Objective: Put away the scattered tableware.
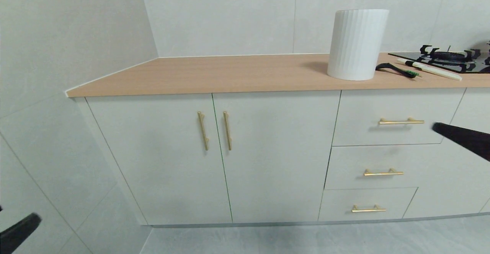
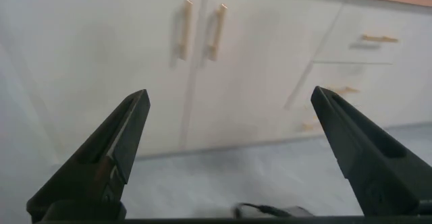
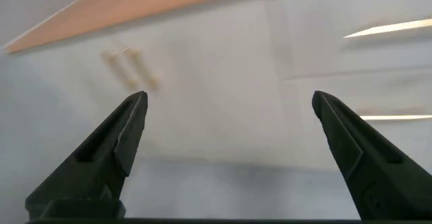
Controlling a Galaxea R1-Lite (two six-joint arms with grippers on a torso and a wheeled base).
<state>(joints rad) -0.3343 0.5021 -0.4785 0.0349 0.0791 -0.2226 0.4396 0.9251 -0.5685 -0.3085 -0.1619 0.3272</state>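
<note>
The left gripper [image 2: 229,94] hangs low before the cabinet [image 1: 268,150], fingers spread, grasping nothing. The right gripper [image 3: 229,96] sits level with the cabinet's top drawer [image 1: 398,133], likewise spread, empty.

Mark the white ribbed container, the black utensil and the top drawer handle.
white ribbed container [image 1: 354,45], head view, middle of its side wall.
black utensil [image 1: 395,69], head view, midway along its length.
top drawer handle [image 1: 401,121], head view, centre of the bar.

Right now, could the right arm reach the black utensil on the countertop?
Probably yes: the right gripper is open before the drawers, below the black utensil, nothing between them; it must rise over the countertop.
</note>
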